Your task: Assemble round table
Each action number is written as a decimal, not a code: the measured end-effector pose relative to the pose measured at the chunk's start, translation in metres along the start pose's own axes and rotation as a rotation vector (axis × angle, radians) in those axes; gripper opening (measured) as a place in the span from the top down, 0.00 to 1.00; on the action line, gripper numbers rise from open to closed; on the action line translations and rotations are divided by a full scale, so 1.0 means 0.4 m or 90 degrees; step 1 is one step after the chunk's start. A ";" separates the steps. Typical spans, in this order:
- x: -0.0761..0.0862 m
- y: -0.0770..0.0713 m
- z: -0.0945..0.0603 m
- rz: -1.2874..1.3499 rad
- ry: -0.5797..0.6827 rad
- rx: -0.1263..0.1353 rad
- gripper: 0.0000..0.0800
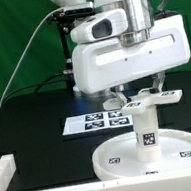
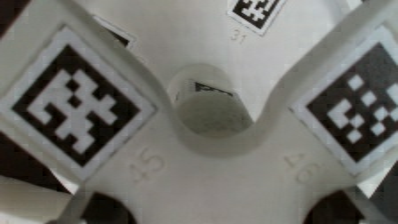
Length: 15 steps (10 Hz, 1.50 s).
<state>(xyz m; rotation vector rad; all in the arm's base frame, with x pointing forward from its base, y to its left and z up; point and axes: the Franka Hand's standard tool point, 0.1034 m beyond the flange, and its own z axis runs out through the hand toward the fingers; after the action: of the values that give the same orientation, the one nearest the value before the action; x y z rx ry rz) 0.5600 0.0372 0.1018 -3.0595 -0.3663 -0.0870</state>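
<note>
Round table parts stand in a stack at the front of the black table (image 1: 30,110): the disc (image 1: 120,160) lies flat, the leg (image 1: 146,130) stands upright on the disc's centre, and the cross-shaped base (image 1: 148,98) sits on top of the leg, directly under the gripper (image 1: 133,89).

Jaw state: the fingers reach down on either side of the base and press on it. The base is gripped.

Risks, as judged from this position:
- If the base's centre hole (image 2: 214,110) is not square on the leg's end, a push or twist may jam it or tip the leg off the disc.
- An uneven grip may skew the base.
- The disc rests against the white rim (image 1: 14,164) but may slide away from it.

Count: one disc, one leg, one base, one gripper, and one marker board (image 1: 88,123) just behind the disc.
</note>
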 end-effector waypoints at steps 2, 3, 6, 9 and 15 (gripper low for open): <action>0.006 -0.002 0.000 0.184 0.013 -0.004 0.45; 0.006 -0.001 0.001 0.274 0.016 -0.001 0.45; 0.003 -0.001 0.004 0.599 0.019 0.026 0.45; 0.002 0.001 0.004 0.732 0.015 0.038 0.45; 0.013 0.003 -0.045 0.519 0.002 0.043 0.19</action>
<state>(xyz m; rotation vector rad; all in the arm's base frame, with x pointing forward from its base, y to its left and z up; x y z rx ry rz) 0.5644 0.0362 0.1201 -2.8754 0.8514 -0.0362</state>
